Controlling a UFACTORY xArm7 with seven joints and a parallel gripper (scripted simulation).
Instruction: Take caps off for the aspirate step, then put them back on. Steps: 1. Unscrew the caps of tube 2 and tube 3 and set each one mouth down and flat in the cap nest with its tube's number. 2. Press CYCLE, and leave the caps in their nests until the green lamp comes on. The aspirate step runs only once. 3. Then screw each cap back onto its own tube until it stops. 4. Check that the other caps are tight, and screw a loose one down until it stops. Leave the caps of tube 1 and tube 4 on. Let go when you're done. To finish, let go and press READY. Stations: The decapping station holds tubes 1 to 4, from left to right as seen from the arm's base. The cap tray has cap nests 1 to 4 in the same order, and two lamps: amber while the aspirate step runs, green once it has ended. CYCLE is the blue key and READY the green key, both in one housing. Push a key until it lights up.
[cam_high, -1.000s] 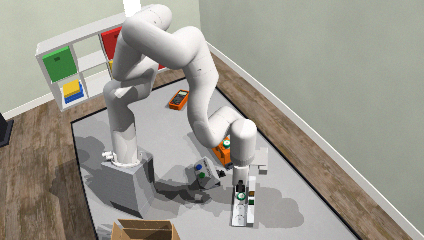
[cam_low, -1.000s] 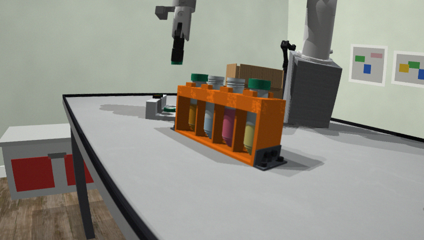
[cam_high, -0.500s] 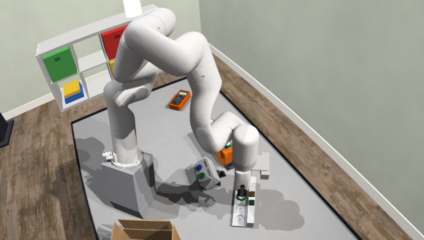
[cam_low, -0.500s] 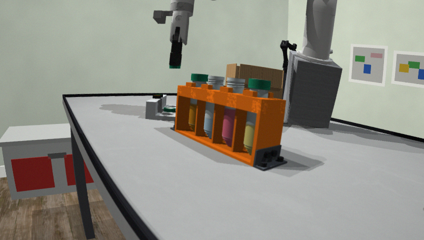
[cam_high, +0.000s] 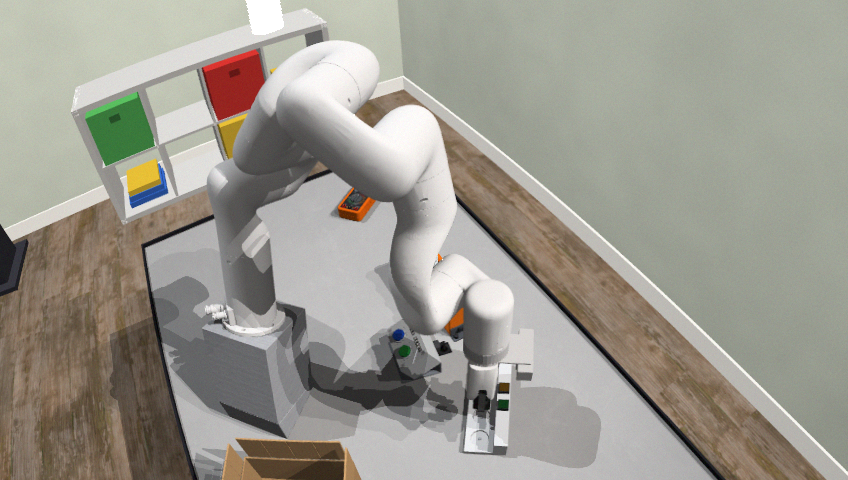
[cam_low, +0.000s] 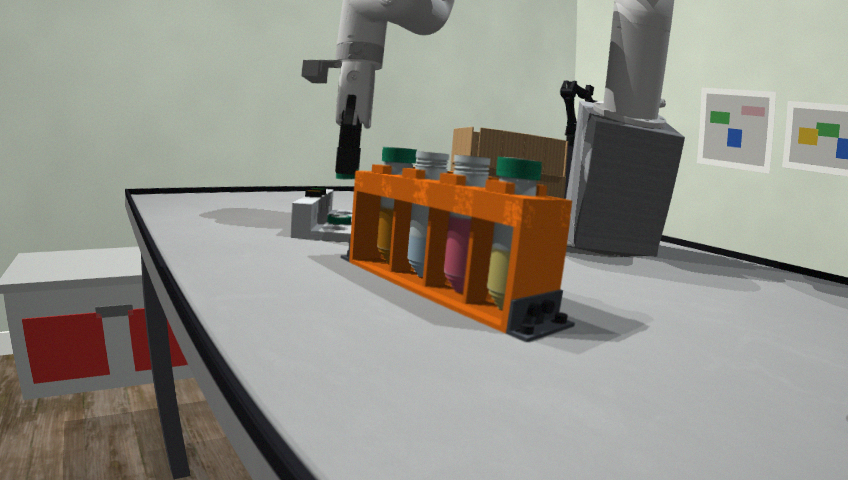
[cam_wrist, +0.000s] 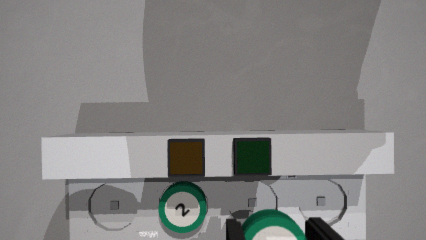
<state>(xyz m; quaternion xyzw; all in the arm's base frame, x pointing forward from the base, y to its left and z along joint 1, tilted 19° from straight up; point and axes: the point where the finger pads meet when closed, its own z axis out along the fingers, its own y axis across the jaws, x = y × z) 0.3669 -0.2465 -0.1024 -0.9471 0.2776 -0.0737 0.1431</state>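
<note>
My gripper (cam_wrist: 274, 231) is shut on a green cap (cam_wrist: 274, 226) and holds it just above the cap tray (cam_wrist: 216, 205), over the edge of empty nest 3 (cam_wrist: 252, 202). The cap marked 2 (cam_wrist: 182, 210) lies flat in nest 2. Nest 1 (cam_wrist: 114, 205) and nest 4 (cam_wrist: 320, 201) are empty. The amber lamp (cam_wrist: 186, 157) and the green lamp (cam_wrist: 252, 156) are both dark. In the exterior view the orange rack (cam_low: 458, 237) holds two open middle tubes (cam_low: 431, 160) (cam_low: 471, 163) and two outer tubes with green caps (cam_low: 398, 155) (cam_low: 518, 168). The gripper (cam_low: 348, 160) hangs behind the rack.
The key housing (cam_high: 411, 352) with the blue key (cam_high: 398, 334) and the green key (cam_high: 404, 350) sits between the arm's base and the tray (cam_high: 486, 416). A cardboard box (cam_high: 288, 460) stands at the table's near edge. An orange meter (cam_high: 355, 204) lies far back.
</note>
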